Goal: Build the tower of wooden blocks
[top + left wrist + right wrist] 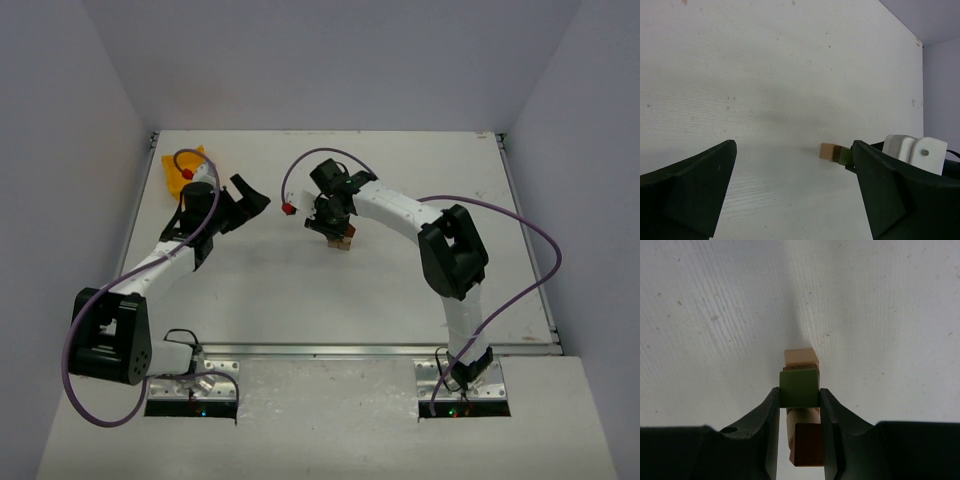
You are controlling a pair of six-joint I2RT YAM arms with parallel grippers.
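The wood block tower [341, 241] stands mid-table. In the right wrist view it shows as a tan block [801, 357], a thin dark piece, and an olive-green block [799, 387] over them. My right gripper [799, 392] is shut on the green block, one finger on each side. Lower between those fingers show a tan round piece [802, 416] and a dark red block [809, 444]. My left gripper [794, 145] hangs open and empty over bare table, well left of the tower. The tan block [828, 151] and green block [844, 156] peek past its right finger.
A yellow cloth [180, 168] lies at the far left corner behind the left arm. White walls close the table on three sides. A purple cable with a red tip [290, 209] loops over the right arm near the tower.
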